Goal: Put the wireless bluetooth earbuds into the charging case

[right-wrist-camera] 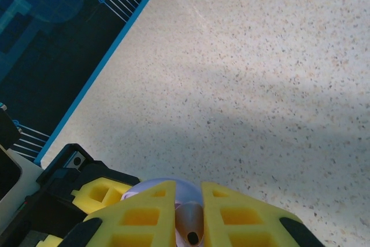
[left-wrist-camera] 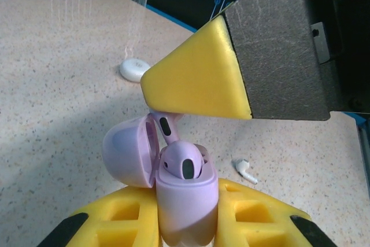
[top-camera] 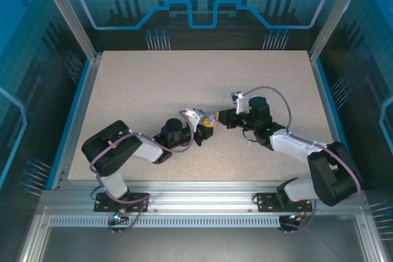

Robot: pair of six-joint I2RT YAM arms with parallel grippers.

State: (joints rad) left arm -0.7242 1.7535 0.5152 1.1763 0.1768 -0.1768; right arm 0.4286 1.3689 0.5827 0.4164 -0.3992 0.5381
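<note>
A pale purple charging case (left-wrist-camera: 186, 198) stands upright between the yellow fingers of my left gripper (left-wrist-camera: 186, 224), which is shut on it. Its lid (left-wrist-camera: 127, 151) hangs open to the left. One purple earbud (left-wrist-camera: 184, 163) sits in the case. My right gripper (right-wrist-camera: 189, 215) is shut on a second purple earbud (right-wrist-camera: 191, 224), held by its head just above the case's opening. From above, the two grippers (top-camera: 206, 128) (top-camera: 218, 118) meet at mid-table around the case (top-camera: 212, 119).
A white earbud (left-wrist-camera: 245, 169) lies loose on the speckled table (left-wrist-camera: 58, 114) to the right of the case. A white round case (left-wrist-camera: 134, 69) lies farther back. The blue enclosure wall (right-wrist-camera: 58, 44) borders the table.
</note>
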